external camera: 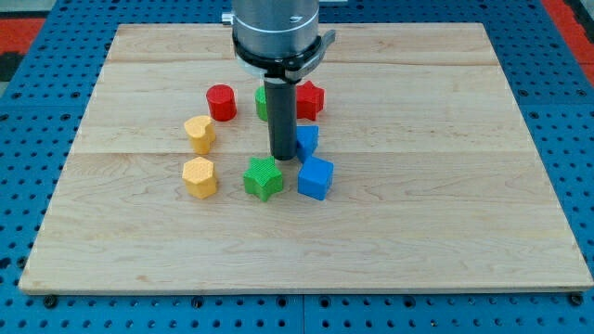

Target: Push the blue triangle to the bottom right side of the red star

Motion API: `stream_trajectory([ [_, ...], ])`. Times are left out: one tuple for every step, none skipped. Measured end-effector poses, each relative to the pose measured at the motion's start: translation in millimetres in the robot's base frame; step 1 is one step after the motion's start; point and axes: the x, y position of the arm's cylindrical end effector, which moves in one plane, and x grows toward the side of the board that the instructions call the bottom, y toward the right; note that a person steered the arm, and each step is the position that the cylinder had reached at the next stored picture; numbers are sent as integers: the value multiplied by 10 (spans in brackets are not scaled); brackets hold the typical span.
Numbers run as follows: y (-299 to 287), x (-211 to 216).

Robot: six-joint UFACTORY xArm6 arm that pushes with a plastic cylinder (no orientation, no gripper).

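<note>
The blue triangle (pixel 307 141) lies just below the red star (pixel 310 98), near the board's middle. My tip (pixel 282 156) rests on the board right at the blue triangle's left side, touching or nearly touching it. The rod hides part of the triangle's left edge and part of a green block (pixel 262 102) behind it. The red star sits right of the rod, just above the triangle.
A blue cube (pixel 316 177) sits below the triangle. A green star (pixel 264 178) lies just below my tip. A red cylinder (pixel 221 102), a yellow heart (pixel 199 133) and a yellow hexagon (pixel 199 176) are to the left. The wooden board (pixel 445 186) has blue surround.
</note>
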Motion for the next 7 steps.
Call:
stream_trajectory([
  [33, -117],
  [74, -134],
  [150, -134],
  [170, -94],
  [422, -51],
  [508, 30],
  [928, 232],
])
